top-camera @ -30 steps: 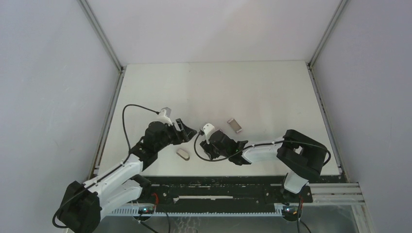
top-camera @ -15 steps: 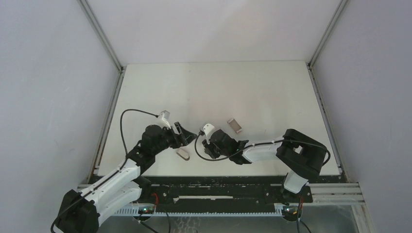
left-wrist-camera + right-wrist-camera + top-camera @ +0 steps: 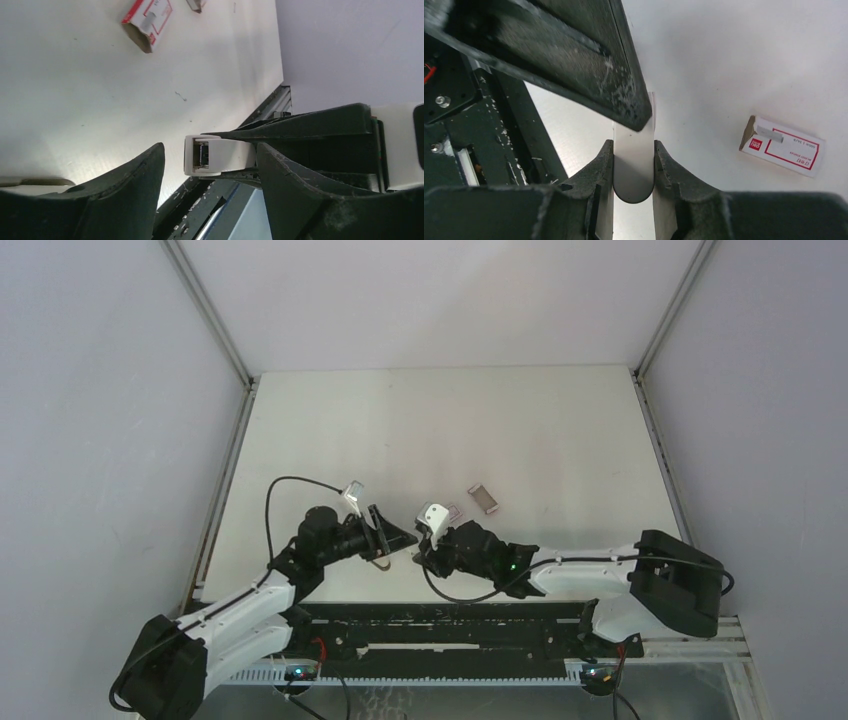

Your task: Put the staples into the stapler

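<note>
One staples box (image 3: 483, 498) lies flat, diagonal.

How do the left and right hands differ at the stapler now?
The right hand is shut on the stapler, fingers pressed to both its sides; the left hand is open, fingers flanking the stapler's end with gaps. The right hand holds the rounded end; the left hand frames the squared end. Both are at the stapler.
</note>
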Action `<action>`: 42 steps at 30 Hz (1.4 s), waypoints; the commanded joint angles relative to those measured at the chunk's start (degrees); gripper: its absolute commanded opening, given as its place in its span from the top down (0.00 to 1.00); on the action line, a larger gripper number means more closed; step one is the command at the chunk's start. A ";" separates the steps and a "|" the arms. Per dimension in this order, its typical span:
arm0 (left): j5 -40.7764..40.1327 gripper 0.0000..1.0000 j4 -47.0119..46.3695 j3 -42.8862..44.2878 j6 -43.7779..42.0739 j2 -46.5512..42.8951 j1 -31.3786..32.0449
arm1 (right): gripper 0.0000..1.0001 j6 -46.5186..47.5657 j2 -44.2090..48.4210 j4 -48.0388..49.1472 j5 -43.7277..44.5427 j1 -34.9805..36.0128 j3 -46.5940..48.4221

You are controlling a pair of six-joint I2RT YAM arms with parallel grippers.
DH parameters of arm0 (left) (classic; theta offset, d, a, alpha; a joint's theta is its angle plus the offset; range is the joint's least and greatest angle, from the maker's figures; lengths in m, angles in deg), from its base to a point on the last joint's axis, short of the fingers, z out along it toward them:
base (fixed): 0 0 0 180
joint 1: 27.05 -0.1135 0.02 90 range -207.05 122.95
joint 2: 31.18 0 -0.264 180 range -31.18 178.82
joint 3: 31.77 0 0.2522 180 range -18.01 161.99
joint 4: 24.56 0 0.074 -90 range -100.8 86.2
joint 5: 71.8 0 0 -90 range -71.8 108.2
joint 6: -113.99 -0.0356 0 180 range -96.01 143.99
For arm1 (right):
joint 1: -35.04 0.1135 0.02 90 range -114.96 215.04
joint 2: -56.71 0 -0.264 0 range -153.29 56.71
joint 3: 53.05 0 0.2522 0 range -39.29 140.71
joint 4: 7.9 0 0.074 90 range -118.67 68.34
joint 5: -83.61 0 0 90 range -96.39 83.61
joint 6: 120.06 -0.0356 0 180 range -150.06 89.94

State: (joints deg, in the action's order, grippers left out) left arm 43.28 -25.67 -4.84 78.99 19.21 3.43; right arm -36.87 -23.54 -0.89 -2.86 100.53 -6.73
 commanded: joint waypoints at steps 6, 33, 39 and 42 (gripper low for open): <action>4.80 0.39 -6.01 -0.78 3.42 -0.19 2.12 | 1.00 1.94 6.68 4.10 2.67 1.95 -0.65; 11.27 0.94 -7.36 2.27 -4.62 -9.80 6.84 | 0.14 -18.31 16.51 -1.97 -39.07 -10.99 -1.99; 9.71 0.94 -6.44 3.17 -5.71 -12.12 8.68 | 0.14 -21.15 12.72 0.34 -45.54 -10.90 -1.13; 9.60 0.95 -6.40 3.34 -6.03 -12.08 9.51 | 0.28 -22.33 11.89 1.21 -45.53 -10.95 -1.18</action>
State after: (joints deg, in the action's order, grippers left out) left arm 52.92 -30.76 -5.50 75.19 7.83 11.91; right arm -55.67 -11.01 -4.19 -43.91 89.78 -9.55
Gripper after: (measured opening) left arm 0.418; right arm 0.814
